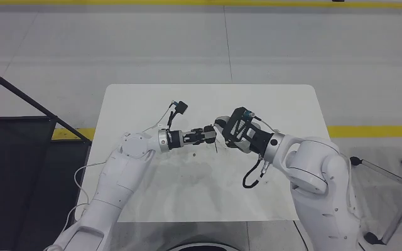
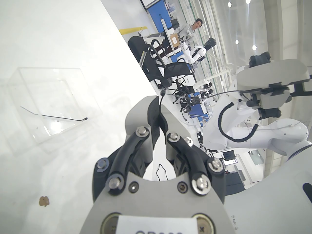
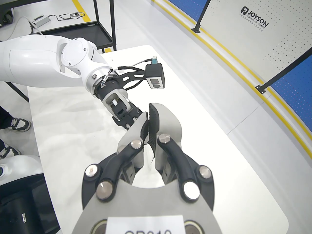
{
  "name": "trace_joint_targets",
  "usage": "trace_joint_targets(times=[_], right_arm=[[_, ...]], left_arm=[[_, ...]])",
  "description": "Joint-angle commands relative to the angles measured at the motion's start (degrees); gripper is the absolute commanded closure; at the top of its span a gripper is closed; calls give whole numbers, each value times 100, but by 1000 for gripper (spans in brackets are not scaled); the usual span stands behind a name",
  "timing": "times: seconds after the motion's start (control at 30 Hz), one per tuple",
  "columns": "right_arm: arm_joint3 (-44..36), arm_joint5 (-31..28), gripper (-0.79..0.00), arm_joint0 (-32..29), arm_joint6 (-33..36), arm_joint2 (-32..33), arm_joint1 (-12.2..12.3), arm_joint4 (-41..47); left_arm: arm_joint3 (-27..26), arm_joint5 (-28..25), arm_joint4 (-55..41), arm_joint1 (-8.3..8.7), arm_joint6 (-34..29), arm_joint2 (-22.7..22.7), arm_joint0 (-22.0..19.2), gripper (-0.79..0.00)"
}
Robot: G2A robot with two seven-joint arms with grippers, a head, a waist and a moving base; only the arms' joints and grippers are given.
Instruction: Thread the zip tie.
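Clamping the zip tie [image 2: 162,93] by its head end in the left pincer [image 2: 159,112], above the bench [image 1: 276,106]. Pinching the strap in the right pincer [image 3: 150,113] just beside, loose end dangling. Probably needs feeding back leftward into the head.

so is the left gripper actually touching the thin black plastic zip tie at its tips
Touching. The left wrist view shows the thin black plastic zip tie pinched between the shut black pads of the left gripper, its head sticking out past the tips.
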Motion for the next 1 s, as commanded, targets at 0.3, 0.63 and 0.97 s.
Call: trace_joint_targets(times=[0.3,0.63,0.97], right_arm=[[78,92,0,88,-46,-101,84,6],[88,196,0,130,-231,-147,155,-65],[142,297,0,184,-301,-254,215,-155]], left_arm=[[0,0,0,0,0,0,0,0],[0,0,0,0,0,0,0,0],[0,0,0,0,0,0,0,0]])
